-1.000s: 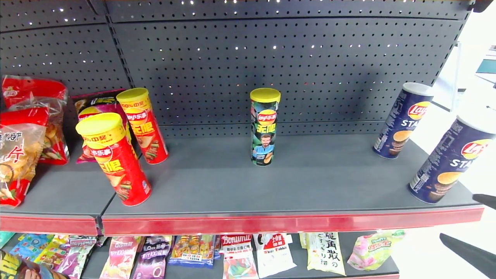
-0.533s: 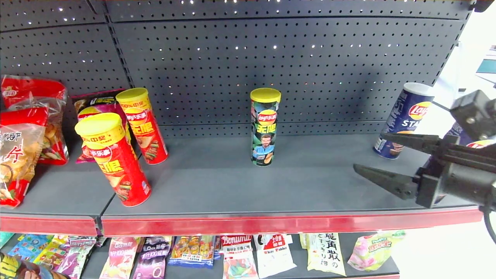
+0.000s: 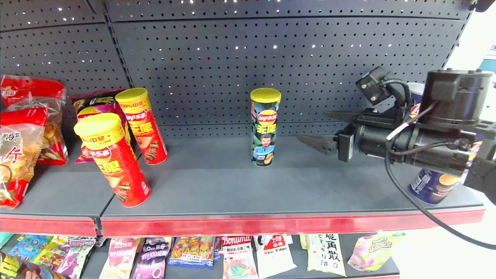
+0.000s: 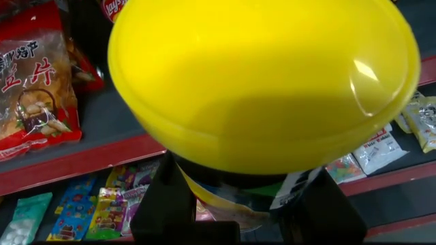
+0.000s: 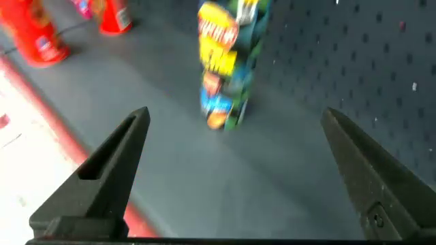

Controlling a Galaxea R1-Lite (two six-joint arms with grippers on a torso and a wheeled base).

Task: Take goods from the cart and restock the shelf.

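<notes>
Red snack bags [image 3: 23, 128] are stacked at the far left of the grey shelf [image 3: 217, 186], and a dark bag [image 3: 97, 101] is leaned on the perforated back panel [image 3: 232, 58]. Just in front of that bag 2 yellow-lidded cans are stood: the front red can [image 3: 112, 162] near the red edge strip [image 3: 271, 224] and the rear red can [image 3: 142, 126] close to the panel.

In the left wrist view the left claw [image 4: 235, 180] is clamped on the held can [image 4: 266, 82], which has a yellow lid and a green and black body. The can is gripped on both sides below the lid and is held in the air in front of the shelving.

Near the middle of the shelf, well apart from the red cans, 1 green can [image 3: 265, 128] is stood upright. To its right the right claw [image 3: 317, 126] is held level over the shelf and pointed at that can. Its fingers are spread wide with nothing between them, and no contact with the can is seen. In the right wrist view the can is framed between the 2 fingers.

Behind the right arm the rear blue can [image 3: 416, 91] is partly hidden, and the front blue can [image 3: 432, 186] is stood near the right front corner. Packets [image 3: 240, 255] are laid along the lower shelf [image 3: 348, 273]. A bright room [image 3: 474, 42] is seen past the right end.
</notes>
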